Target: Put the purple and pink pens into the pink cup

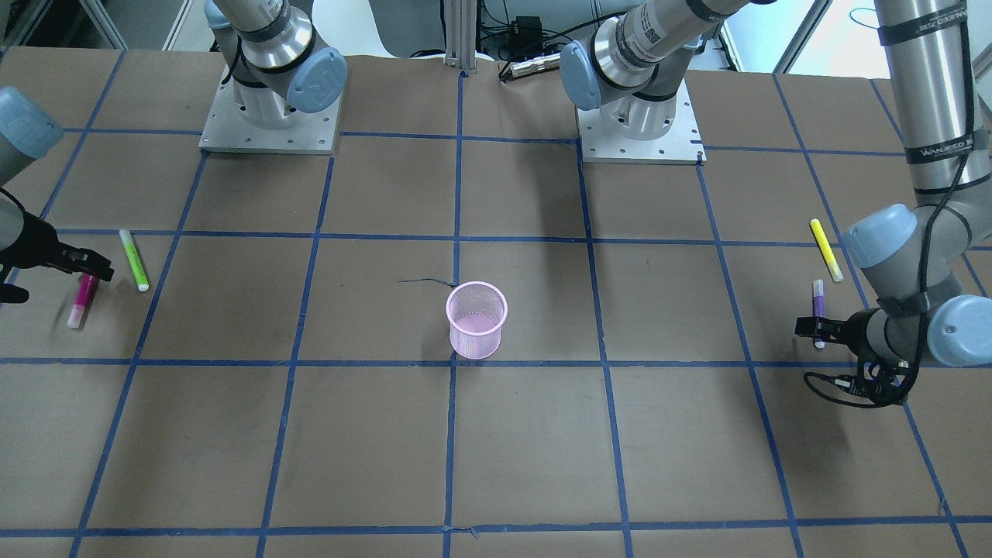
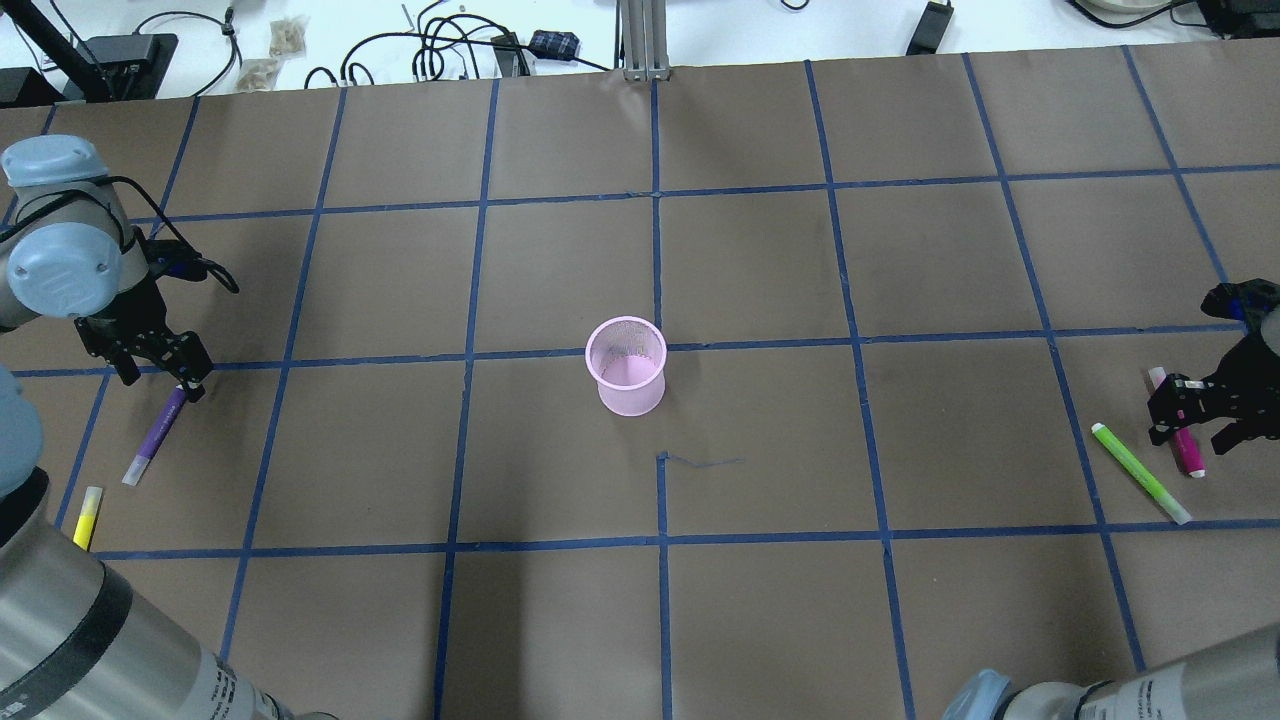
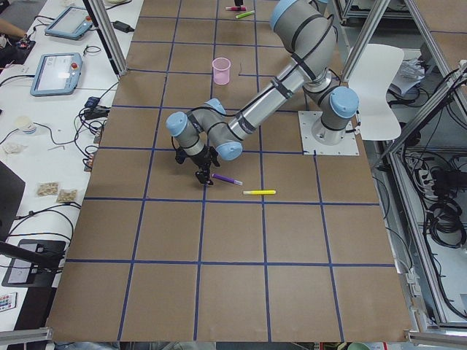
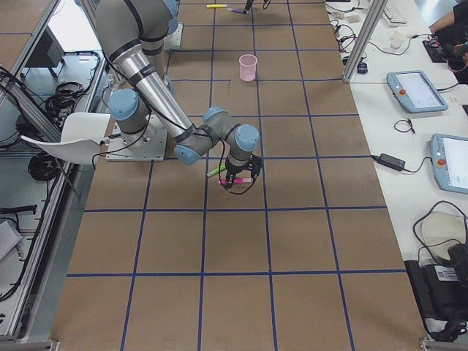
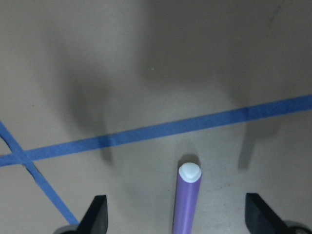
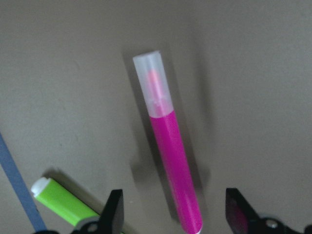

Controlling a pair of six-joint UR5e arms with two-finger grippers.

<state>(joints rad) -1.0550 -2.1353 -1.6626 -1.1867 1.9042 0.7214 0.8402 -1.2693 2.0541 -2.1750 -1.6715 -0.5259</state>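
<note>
Hovering over both pens with jaws apart

I saw the left gripper (image 2: 162, 383) low over one end of the purple pen (image 2: 152, 440), its fingers spread wide on either side of the barrel and not touching it. The right gripper (image 2: 1190, 438) straddled the pink pen (image 6: 173, 161) the same way, jaws parted, with a green pen (image 2: 1140, 472) just beside. Both pens lay flat near opposite ends of the table (image 2: 800, 280). The pink cup (image 2: 627, 385) stood upright in the middle, well apart from both
</note>
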